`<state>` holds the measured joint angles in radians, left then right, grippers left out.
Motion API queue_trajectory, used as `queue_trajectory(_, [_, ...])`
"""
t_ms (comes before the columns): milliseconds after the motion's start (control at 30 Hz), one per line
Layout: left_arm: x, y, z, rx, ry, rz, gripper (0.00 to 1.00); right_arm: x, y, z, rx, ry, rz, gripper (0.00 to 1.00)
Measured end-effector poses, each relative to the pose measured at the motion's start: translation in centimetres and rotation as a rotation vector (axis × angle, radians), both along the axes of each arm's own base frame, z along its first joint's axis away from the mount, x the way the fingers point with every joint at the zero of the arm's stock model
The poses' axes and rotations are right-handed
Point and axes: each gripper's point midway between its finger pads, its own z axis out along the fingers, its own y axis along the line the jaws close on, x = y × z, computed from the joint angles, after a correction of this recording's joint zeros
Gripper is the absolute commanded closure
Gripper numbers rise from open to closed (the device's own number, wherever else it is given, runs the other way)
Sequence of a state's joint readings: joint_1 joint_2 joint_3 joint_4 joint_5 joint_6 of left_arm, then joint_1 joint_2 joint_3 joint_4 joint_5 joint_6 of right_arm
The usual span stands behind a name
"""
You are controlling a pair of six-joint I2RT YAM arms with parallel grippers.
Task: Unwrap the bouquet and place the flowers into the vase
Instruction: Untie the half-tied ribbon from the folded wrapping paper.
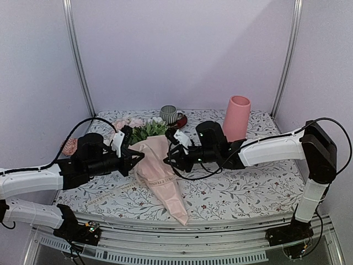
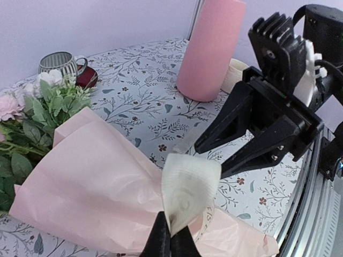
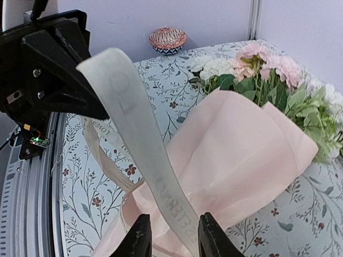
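Jaws of the left gripper pinch the ribbon; those of the right gripper stand apart. The bouquet is still wrapped and the vase has no flowers yet.

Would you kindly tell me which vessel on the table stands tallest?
The plain pink vase at back right; the striped mug and patterned bowl are far shorter.

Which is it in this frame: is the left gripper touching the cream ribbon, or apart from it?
Touching. The left wrist view shows the left gripper shut, its two fingertips pinched together on the lower edge of the cream ribbon loop, with no gap between them.
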<state>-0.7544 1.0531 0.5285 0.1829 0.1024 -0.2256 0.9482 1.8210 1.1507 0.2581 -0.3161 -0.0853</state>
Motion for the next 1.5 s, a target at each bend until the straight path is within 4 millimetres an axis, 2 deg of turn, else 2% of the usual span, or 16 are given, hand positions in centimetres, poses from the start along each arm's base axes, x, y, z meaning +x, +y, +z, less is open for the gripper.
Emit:
queue_trajectory(167, [-0.1, 0.9, -0.4, 0.002, -0.001, 0.035, 1.0, -0.1, -1.2, -2.3, -0.036, 0.046, -0.022, 0.53])
queue_trajectory(267, [-0.1, 1.2, -0.5, 0.004, -0.002, 0.047, 1.0, 0.0, -1.9, -3.4, -0.052, 0.069, -0.039, 0.51])
queue_trajectory(467, [0.0, 1.4, -0.6, 0.008, -0.004, 0.061, 1.0, 0.0, -2.3, -4.3, -0.065, 0.086, -0.052, 0.57])
queue_trajectory(800, [0.0, 1.7, -0.8, 0.011, -0.004, 0.068, 1.0, 0.1, -2.2, -6.8, -0.106, 0.113, -0.057, 0.56])
queue_trajectory(967, [-0.1, 1.8, -0.4, 0.003, -0.014, 0.072, 1.0, 1.1, -1.8, -8.0, -0.126, 0.123, -0.073, 0.55])
queue_trajectory(1333, [-0.2, 2.1, -0.8, 0.008, -0.011, 0.075, 1.0, 2.7, -1.4, -8.8, -0.136, 0.153, -0.065, 0.52])
queue_trajectory(1500, [-0.2, 2.1, -0.9, 0.011, -0.01, 0.079, 1.0, 2.5, -1.0, -10.1, -0.159, 0.18, -0.042, 0.57])
